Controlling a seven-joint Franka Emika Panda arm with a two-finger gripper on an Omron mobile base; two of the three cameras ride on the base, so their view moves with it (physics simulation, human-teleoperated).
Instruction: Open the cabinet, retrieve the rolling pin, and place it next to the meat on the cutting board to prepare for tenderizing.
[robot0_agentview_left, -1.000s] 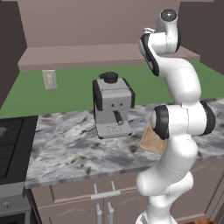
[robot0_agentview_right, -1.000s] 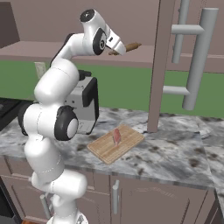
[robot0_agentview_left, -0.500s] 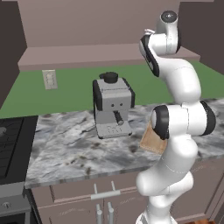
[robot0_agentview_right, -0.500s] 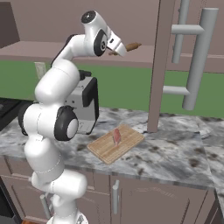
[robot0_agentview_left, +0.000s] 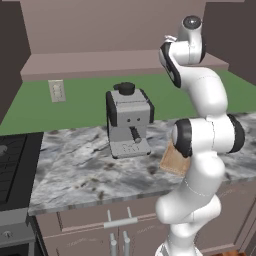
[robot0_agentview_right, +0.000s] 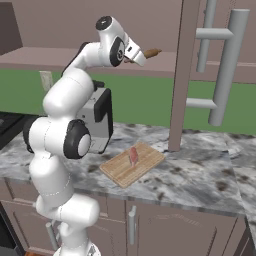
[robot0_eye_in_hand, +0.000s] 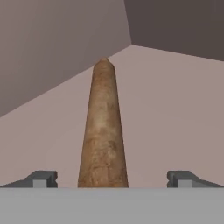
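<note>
Rolling pin (robot0_eye_in_hand: 103, 131) sits between the tool's (robot0_eye_in_hand: 111, 178) two fingertips (robot0_eye_in_hand: 42, 178), somewhat nearer the left one, running straight ahead of it on the pale shelf floor (robot0_eye_in_hand: 175, 109) of the cabinet, its rounded far end pointing toward the back corner. Tool's jaws are spread wide, one tip well out to each side of the pin, with clear gaps on both sides and no contact. From the right base view the tool (robot0_agentview_right: 142, 56) is up high at the end of the arm, reaching into the cabinet's interior, and the rolling pin (robot0_agentview_right: 151, 52) pokes out just past it, level with the shelf. Beside the tool on that side, the open cabinet door (robot0_agentview_right: 186, 75) stands edge-on with its long silver bar handle (robot0_agentview_right: 227, 65) facing out. Well below the tool on the marbled worktop (robot0_agentview_right: 200, 172) lies the cutting board (robot0_agentview_right: 132, 163), and the meat (robot0_agentview_right: 134, 155) rests on the board's upper part, a small pink slab. Just left of the board, behind the arm, stands the grey coffee machine (robot0_agentview_right: 99, 120). From the left base view the coffee machine (robot0_agentview_left: 128, 120) is below and left of the raised arm, and one corner of the cutting board (robot0_agentview_left: 172, 161) peeks out from behind the arm's elbow.
</note>
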